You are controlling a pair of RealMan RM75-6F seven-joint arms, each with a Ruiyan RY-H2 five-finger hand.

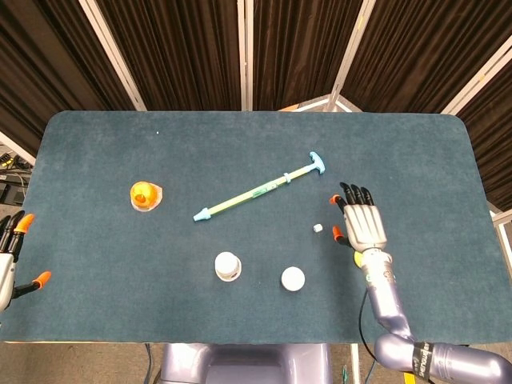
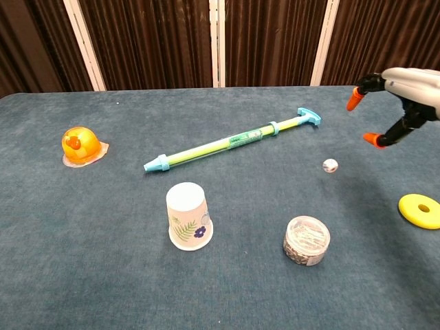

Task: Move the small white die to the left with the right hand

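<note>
Dark curtains back a teal worktop (image 1: pixel 416 160). Head view: the die (image 1: pixel 318 229) tumbles free over the cloth, just left of the right hand (image 1: pixel 365 226), whose fingers are spread and hold nothing; the left hand (image 1: pixel 10 252) waits, also spread, at the worktop's edge. Chest view: the die (image 2: pixel 331 166) tumbles below the raised right hand (image 2: pixel 395 103), a height the head view hides. Judged step: die released; re-grasping would call for descent.

White die (image 2: pixel 331 166), yellow ring (image 2: pixel 419 210), seemingly floral-printed white cup (image 2: pixel 188 216), orange-tipped fingers (image 2: pixel 353 100)
</note>
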